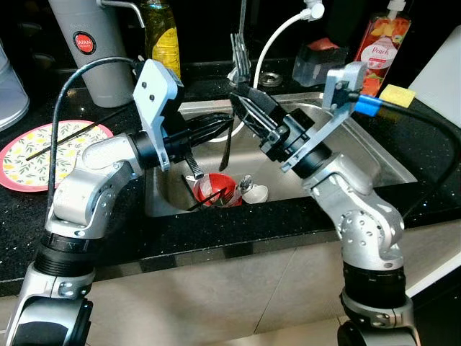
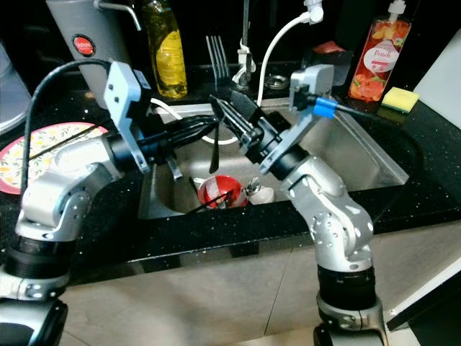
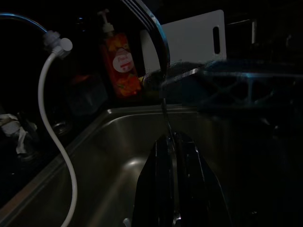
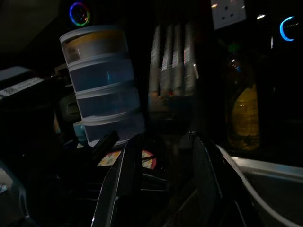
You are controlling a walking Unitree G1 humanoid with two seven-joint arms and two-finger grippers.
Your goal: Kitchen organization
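A silver fork (image 1: 240,54) stands upright over the steel sink (image 1: 374,155), tines up. My left gripper (image 1: 229,124) is shut on its handle, whose dark lower end hangs below the fingers. In the left wrist view the fork (image 3: 163,80) rises from between the closed fingers (image 3: 158,179). My right gripper (image 1: 245,107) reaches in from the right at the fork's neck, its fingers apart on either side. The right wrist view has the blurred tines (image 4: 173,52) beyond the spread fingers (image 4: 128,165).
A red bowl (image 1: 212,189) and a white cup (image 1: 256,193) with utensils lie in the sink. A floral plate (image 1: 21,155) with chopsticks sits on the left counter. An oil bottle (image 1: 162,36), soap bottle (image 1: 382,43), sponge (image 1: 396,94) and white hose (image 1: 277,36) line the back.
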